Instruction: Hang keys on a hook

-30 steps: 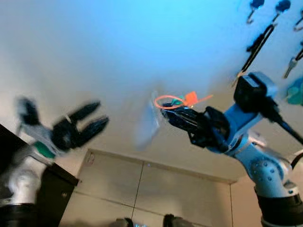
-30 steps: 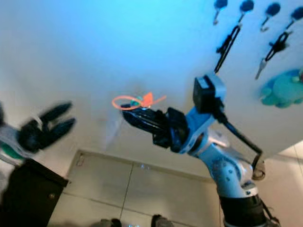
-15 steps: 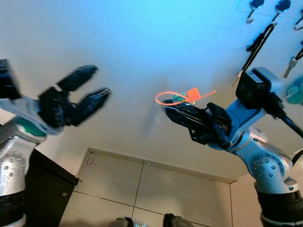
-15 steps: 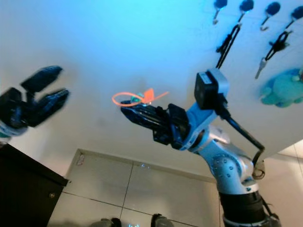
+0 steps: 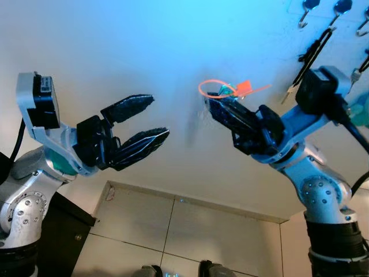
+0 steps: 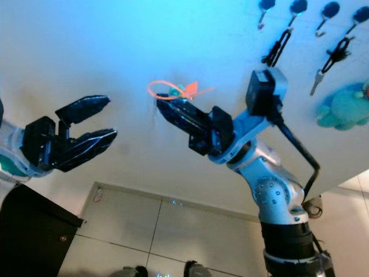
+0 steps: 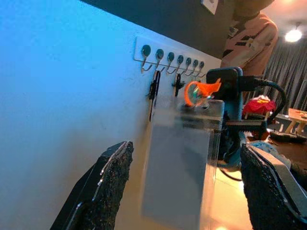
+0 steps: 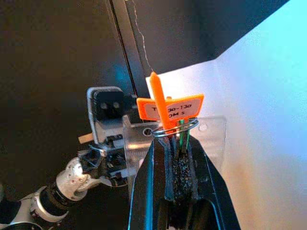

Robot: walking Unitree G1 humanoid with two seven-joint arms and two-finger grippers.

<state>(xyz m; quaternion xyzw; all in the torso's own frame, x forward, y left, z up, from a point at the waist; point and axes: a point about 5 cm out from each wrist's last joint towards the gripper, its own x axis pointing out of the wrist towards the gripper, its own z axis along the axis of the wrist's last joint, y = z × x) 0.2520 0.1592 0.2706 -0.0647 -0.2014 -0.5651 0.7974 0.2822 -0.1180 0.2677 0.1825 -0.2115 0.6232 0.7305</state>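
My right gripper [image 5: 215,107] is shut on a key bundle [image 5: 226,90] with an orange tag, an orange loop and a green piece. It holds the bundle up in front of the white wall, below and left of the hook rail [image 6: 300,7]. In the right wrist view the orange tag [image 8: 169,110] and key ring sit just past the closed fingertips [image 8: 159,154]. A clear plastic card [image 7: 180,163] hangs from the bundle. My left gripper [image 5: 157,117] is raised at the left, open and empty, pointing at the bundle. The card lies between its fingers [image 7: 108,182] in the left wrist view.
Black lanyards [image 5: 311,55], a key [image 6: 316,81] and a teal plush toy [image 6: 346,107] hang on the hooks at the upper right. A black cabinet [image 5: 63,236] stands at the lower left by the tiled floor [image 5: 190,236]. A person [image 7: 252,28] stands in the background.
My left arm has swung up and to the right, toward the right gripper, with its fingers open. The right gripper has lifted the key bundle a little higher.
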